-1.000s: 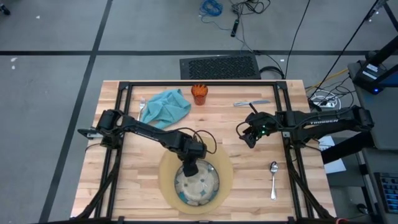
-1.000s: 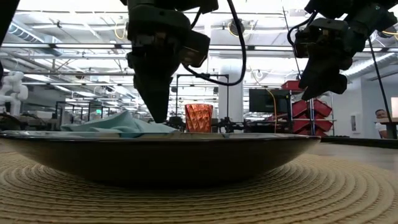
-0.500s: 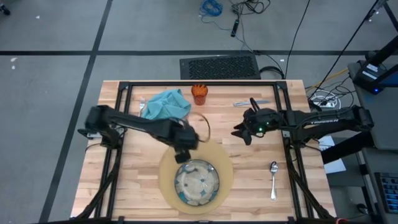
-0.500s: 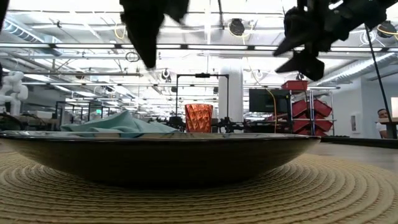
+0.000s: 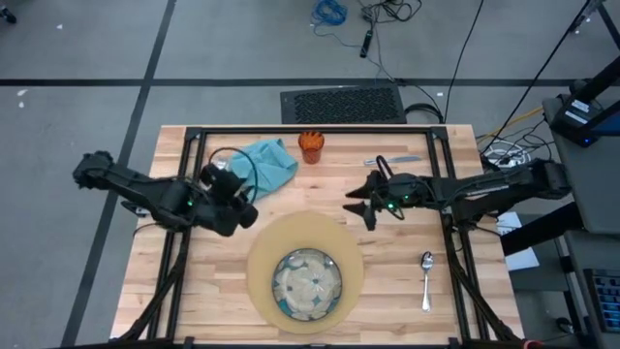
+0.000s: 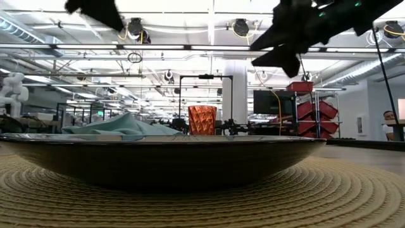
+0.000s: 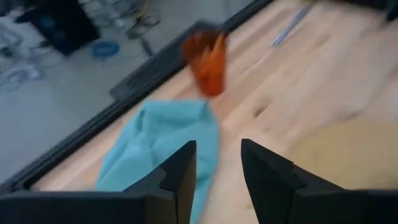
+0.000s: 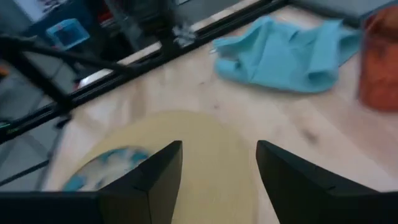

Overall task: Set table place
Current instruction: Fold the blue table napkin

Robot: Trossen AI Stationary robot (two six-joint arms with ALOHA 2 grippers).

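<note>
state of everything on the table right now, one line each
round tan mat: flat, dish on it
blue-green patterned dish: upright, empty
teal cloth napkin: crumpled
small orange cup: upright
metal spoon: lying flat
left gripper: open, empty
right gripper: open, empty

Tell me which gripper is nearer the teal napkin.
Left. The left gripper hangs just beside the teal napkin, at its near-left edge, fingers open. The right gripper is farther off, across the table past the orange cup, also open.
</note>
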